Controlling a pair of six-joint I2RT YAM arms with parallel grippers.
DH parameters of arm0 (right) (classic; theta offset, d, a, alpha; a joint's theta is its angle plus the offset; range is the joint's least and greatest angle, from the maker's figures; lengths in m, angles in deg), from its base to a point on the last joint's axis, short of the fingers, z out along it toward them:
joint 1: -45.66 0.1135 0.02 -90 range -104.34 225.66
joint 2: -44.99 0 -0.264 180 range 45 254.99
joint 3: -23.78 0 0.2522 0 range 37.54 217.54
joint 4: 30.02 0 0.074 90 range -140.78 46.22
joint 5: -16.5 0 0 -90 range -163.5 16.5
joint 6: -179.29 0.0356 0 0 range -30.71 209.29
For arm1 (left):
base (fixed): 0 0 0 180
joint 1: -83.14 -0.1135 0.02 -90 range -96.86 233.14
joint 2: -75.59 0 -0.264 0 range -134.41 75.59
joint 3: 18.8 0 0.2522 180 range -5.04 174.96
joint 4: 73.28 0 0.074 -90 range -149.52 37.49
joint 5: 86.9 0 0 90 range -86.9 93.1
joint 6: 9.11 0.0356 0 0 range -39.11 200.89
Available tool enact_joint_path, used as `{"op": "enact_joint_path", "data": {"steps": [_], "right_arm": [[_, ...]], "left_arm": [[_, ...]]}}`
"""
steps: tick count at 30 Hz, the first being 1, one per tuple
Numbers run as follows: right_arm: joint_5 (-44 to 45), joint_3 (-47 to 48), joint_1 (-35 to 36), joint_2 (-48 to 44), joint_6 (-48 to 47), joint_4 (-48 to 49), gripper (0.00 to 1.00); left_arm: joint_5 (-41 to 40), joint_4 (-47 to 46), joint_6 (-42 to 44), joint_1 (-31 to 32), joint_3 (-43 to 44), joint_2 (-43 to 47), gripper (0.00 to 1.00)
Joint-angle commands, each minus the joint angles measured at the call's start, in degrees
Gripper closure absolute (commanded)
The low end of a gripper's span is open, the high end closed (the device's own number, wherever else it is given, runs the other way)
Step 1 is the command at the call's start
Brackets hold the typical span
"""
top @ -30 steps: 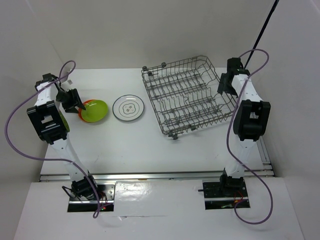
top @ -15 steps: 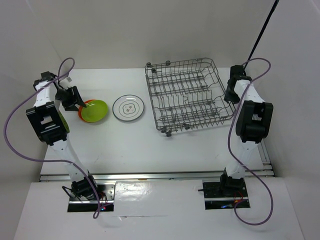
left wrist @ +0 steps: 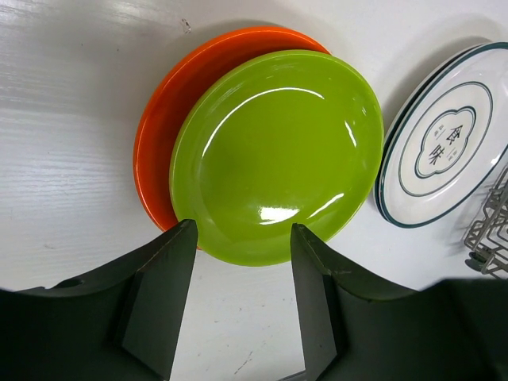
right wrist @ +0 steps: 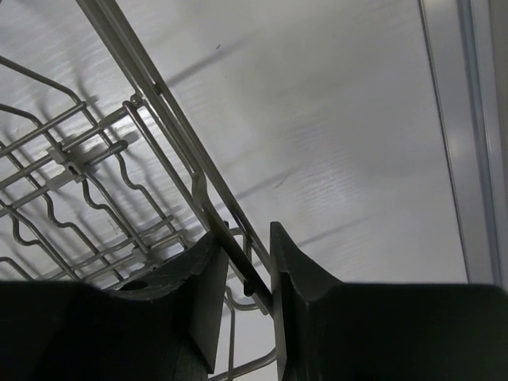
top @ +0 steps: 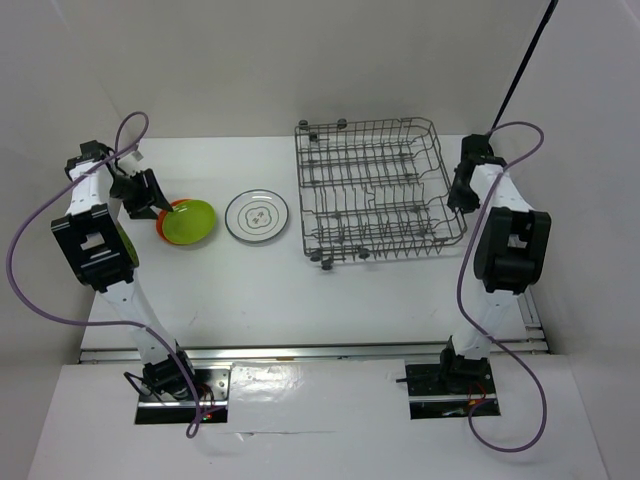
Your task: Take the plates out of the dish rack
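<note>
A lime green plate (top: 190, 221) (left wrist: 278, 151) lies stacked on an orange plate (top: 164, 229) (left wrist: 159, 151) at the table's left. At the green plate's near rim, my left gripper (top: 155, 208) (left wrist: 242, 230) stands open with the rim between its fingertips. A white plate with a grey drawing (top: 257, 216) (left wrist: 444, 151) lies flat to the right of the stack. The grey wire dish rack (top: 380, 190) (right wrist: 163, 111) stands square at the back right; I see no plate among its tines. My right gripper (top: 460, 190) (right wrist: 246, 238) is slightly open around the rack's right rim wire.
White walls enclose the table at the back and on both sides. A metal rail (top: 310, 350) runs along the near edge. One corner of the rack (left wrist: 488, 230) shows at the right of the left wrist view, close to the white plate.
The dish rack has swung from skewed to square with the table, its right side coming forward with my right gripper. That gripper's jaws narrowed around the rim wire. The left gripper barely moved.
</note>
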Motion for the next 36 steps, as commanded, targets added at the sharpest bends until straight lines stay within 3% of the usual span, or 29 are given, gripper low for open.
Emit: {"op": "enact_joint_path", "data": {"steps": [1,4,9,15,18,21,26,32,36], "right_arm": [[-1.80,-1.25,0.47,-6.18,4.52,2.85,0.67],[0.22,-1.78,0.47,-6.81,4.52,3.38,0.53],[3.12,2.08,0.47,-8.03,3.12,1.10,0.19],[0.32,1.84,0.47,-17.51,1.97,4.34,0.02],[-2.41,-0.27,0.47,-23.75,1.97,5.39,0.00],[-3.64,-0.90,0.47,-28.49,7.65,2.07,0.00],[-4.26,-5.99,0.47,-36.41,13.84,-3.56,0.00],[-5.22,-11.62,1.00,-50.82,17.17,-6.47,0.00],[-11.09,-12.24,2.66,-54.79,16.66,-8.04,0.00]], "left_arm": [[1.46,0.72,-0.55,0.09,2.00,3.15,0.36],[1.99,0.72,-0.55,0.09,2.00,3.15,0.36],[2.51,0.72,-0.55,0.09,2.53,4.81,0.36],[0.08,-1.21,0.67,0.09,3.23,9.47,0.35],[-4.15,-1.22,1.91,0.09,4.02,13.06,0.35],[-7.85,2.63,4.62,0.09,4.55,16.14,0.35],[-22.94,8.00,6.22,0.09,0.35,25.45,0.35],[-44.47,6.71,10.69,-0.53,-18.27,38.28,0.34],[-43.90,0.90,14.65,-2.28,-29.36,48.13,0.33]]}}
